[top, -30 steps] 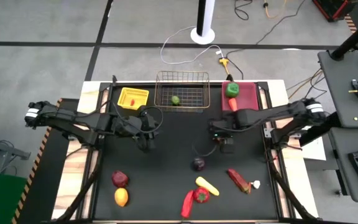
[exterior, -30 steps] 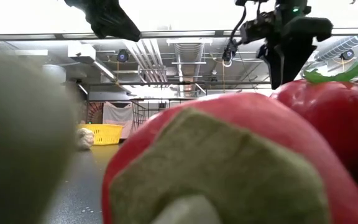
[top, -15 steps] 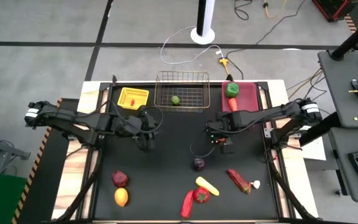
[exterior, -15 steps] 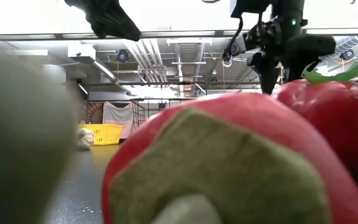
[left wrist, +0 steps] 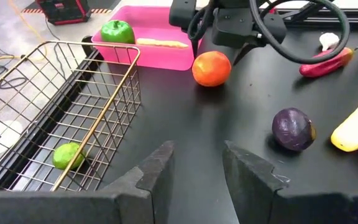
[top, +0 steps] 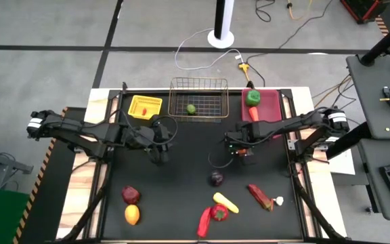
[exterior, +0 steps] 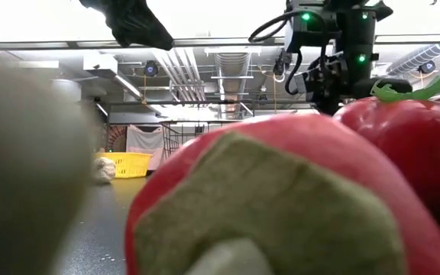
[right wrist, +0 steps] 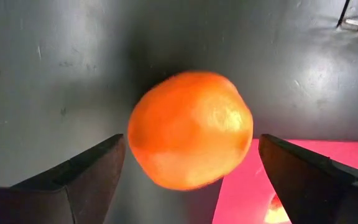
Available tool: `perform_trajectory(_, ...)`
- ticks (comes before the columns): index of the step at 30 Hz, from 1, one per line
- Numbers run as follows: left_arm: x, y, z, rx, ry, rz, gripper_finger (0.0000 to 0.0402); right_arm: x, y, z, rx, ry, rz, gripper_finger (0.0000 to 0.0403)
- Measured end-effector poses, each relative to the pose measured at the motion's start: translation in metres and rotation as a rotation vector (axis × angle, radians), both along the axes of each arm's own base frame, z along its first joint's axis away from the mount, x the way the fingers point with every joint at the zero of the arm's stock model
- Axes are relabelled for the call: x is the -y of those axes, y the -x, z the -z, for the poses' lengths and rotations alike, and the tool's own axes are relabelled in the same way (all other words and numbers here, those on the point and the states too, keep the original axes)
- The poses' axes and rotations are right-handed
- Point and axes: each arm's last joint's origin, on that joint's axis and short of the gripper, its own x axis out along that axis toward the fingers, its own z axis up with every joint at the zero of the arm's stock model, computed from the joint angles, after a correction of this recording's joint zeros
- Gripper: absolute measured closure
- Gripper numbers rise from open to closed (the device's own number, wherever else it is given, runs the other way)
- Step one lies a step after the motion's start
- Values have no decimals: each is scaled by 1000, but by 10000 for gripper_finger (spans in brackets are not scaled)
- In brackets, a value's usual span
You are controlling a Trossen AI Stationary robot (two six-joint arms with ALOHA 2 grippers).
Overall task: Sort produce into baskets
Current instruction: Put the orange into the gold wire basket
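An orange fruit (right wrist: 190, 129) lies on the black table beside the pink bin (left wrist: 166, 56). My right gripper (right wrist: 191, 142) hangs above it, pointing down, open, one finger on either side and clear of it. My left gripper (left wrist: 196, 149) waits open and holding nothing near the wire basket (top: 198, 99), which holds a green lime (left wrist: 67, 155). The pink bin holds a green pepper (top: 252, 97) and a pale orange piece. The yellow tray (top: 145, 106) holds a small red piece.
Loose produce lies toward the near edge: a purple piece (top: 217, 178), a yellow one (top: 225, 201), red chilies (top: 259, 196), a red pepper (top: 219, 212), a dark red piece (top: 131, 195) and a lemon (top: 132, 215). Red peppers (exterior: 281, 198) fill the low view.
My right gripper has come down over the orange fruit and shifted a little toward the table's far left, rolling slightly about its own axis. The fruit has stayed where it was.
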Motion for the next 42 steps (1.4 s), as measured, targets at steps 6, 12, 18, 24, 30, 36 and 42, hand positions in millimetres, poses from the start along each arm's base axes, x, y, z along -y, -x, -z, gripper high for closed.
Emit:
perform_trajectory(6,0,0,0,4,1,-1,282,1,0,8,23,11,-10,42)
perform_trajectory(12,0,0,0,5,1,-2,282,1,0,11,42,11,-4,42)
perform_trajectory(18,0,0,-1,6,1,-2,282,2,0,12,45,26,11,50)
perform_trajectory(24,0,0,-1,6,1,-2,282,2,0,11,49,32,26,86)
perform_trajectory(30,0,0,-1,6,1,-2,282,1,-1,6,74,-4,57,105)
perform_trajectory(36,0,0,0,6,1,-2,282,-2,1,-3,125,-100,105,105)
perform_trajectory(42,0,-1,-1,9,1,-2,282,-9,-1,-9,211,-160,118,106)
